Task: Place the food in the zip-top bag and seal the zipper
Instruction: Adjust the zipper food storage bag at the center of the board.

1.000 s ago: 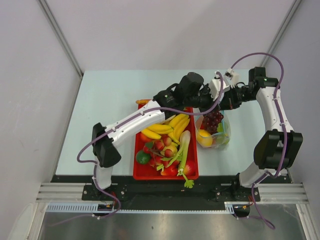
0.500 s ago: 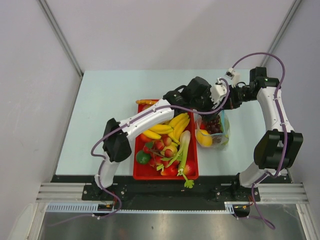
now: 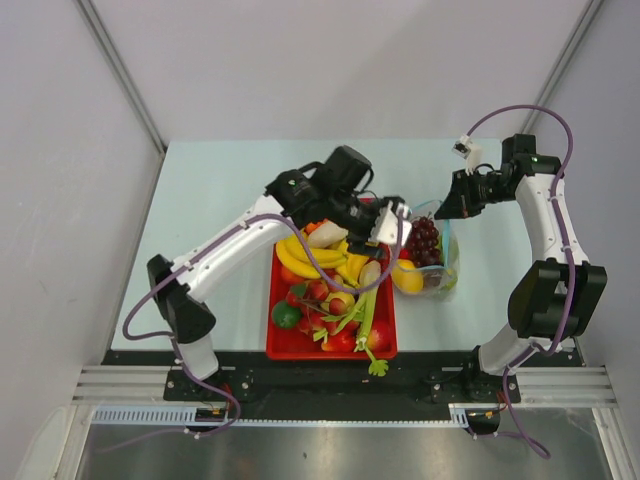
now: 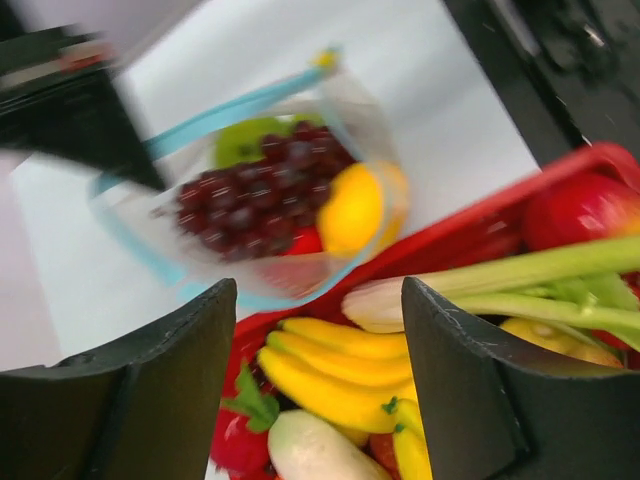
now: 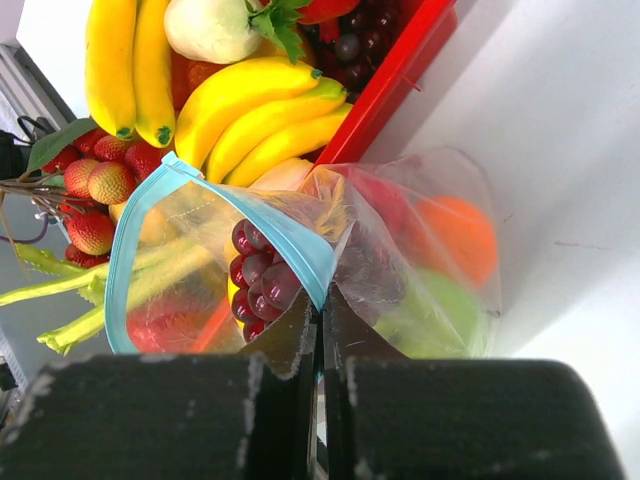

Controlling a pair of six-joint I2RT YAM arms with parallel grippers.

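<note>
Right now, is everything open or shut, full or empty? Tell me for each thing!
zip-top bag: mouth open, holding grapes, a lemon and a green fruit.
zipper: unsealed, its two strips apart.
right end effector: shut on the zip-top bag's rim.
left end effector: open, empty, above the red tray.
red tray: loaded with bananas and other food.

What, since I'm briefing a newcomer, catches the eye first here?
The red tray at centre, heaped with bananas and other bright food. Just right of it, the clear zip-top bag shows a grape bunch and a lemon inside. The right jaws pinch its teal zipper, and the left jaws hang open nearby.
</note>
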